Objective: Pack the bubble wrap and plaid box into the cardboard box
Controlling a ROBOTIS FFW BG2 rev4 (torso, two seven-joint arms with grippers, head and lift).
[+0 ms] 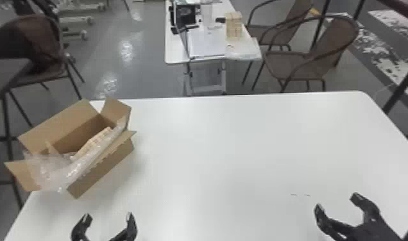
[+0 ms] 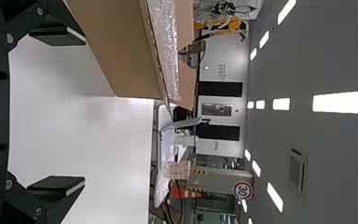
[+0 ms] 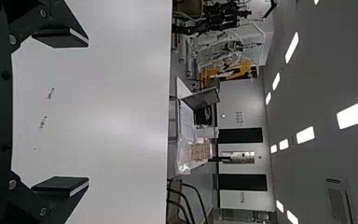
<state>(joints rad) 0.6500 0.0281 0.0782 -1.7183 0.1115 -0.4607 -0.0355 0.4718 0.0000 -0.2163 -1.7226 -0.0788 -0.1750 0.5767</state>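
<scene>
Both black grippers are empty, fingers spread: our left gripper hangs near the open brown cardboard box, our right gripper well apart over the white surface. Inside the carton sits the pale plaid box, beside clear bubble wrap that spills over the near wall and an end flap. We judge the wrap is there for cushioning; its loose end probably needs tucking in.
</scene>
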